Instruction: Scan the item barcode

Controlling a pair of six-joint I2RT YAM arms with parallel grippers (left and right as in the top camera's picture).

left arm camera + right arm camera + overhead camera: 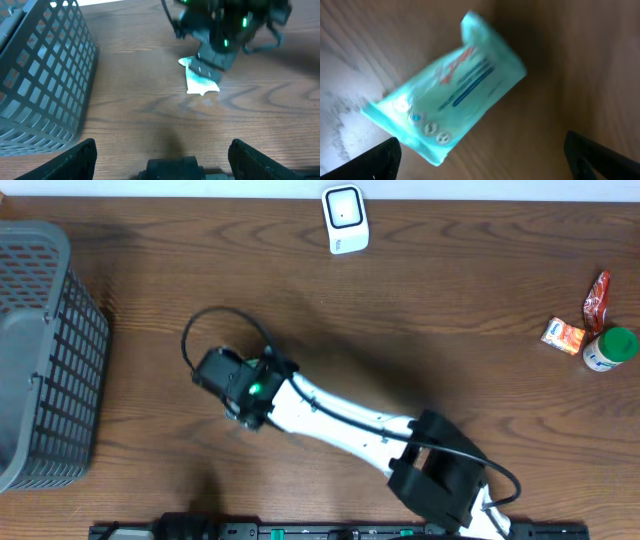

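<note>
While the right tool (484, 154) hangs wide open just above the teal packet (447, 97), its long axis lies diagonal to the jaws. Left tool (162, 152) — open, empty — sits farther off.

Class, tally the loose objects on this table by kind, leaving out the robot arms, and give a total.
Basket: 1
Scanner: 1
Packets: 3 (teal packet, orange packet, red packet)
Bottle: 1
Total: 6

Right arm (340, 415) reaching mid-table, basket (40, 350) left, scanner (345, 220) top
</note>
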